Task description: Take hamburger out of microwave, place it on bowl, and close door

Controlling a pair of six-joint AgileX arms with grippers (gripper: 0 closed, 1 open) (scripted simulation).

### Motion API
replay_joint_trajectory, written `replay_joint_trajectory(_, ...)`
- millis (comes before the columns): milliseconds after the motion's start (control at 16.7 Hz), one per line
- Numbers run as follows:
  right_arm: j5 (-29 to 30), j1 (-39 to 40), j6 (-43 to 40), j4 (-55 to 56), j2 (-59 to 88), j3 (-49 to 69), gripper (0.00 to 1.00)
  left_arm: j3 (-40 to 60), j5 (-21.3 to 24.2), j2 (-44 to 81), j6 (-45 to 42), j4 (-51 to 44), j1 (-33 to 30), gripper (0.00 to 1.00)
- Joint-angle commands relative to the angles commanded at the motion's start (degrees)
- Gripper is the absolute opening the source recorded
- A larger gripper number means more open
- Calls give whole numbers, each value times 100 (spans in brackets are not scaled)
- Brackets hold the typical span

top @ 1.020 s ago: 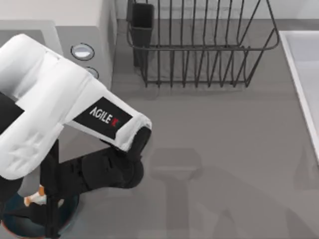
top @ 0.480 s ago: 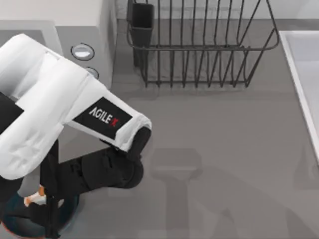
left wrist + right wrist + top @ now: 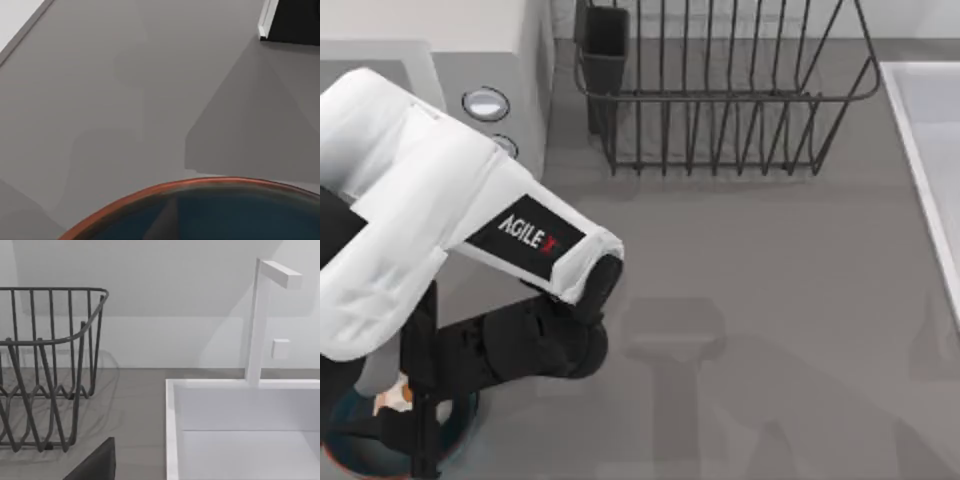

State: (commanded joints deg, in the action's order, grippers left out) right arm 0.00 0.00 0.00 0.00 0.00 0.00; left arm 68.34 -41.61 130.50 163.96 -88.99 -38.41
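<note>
The white microwave (image 3: 525, 60) stands at the back left, its two silver knobs beside my left arm. My left gripper (image 3: 412, 418) hangs over the dark blue bowl (image 3: 462, 425) at the front left corner, opened to let go of the hamburger (image 3: 390, 399), of which a small cream and orange bit shows beside the black fingers. The left wrist view looks down on the bowl's reddish rim (image 3: 200, 184), with a white edge of the microwave (image 3: 265, 22) farther off. The door is hidden under my left arm. A dark part of my right gripper (image 3: 95, 465) shows near the sink.
A black wire dish rack (image 3: 720, 95) stands at the back middle, also seen as the rack (image 3: 45, 365) in the right wrist view. A white sink (image 3: 930, 150) with a faucet (image 3: 257, 320) runs along the right side.
The hamburger has shifted beneath my left gripper, so slightly more of the hamburger shows. Nothing else has moved.
</note>
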Motion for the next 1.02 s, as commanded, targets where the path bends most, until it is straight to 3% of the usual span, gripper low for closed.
replay_joint_trajectory(240,0,0,0,0,0,0,100,-218,108,-482,-575,488,263,100)
replay_joint_trajectory(480,0,0,0,0,0,0,100,-802,420,-1744,-2123,1633,853,100)
replay_joint_trajectory(720,0,0,0,0,0,0,100,-1685,915,-3625,-4595,3147,1599,100)
replay_joint_trajectory(1020,0,0,0,0,0,0,100,-3100,1755,-6479,-8494,5165,2515,100)
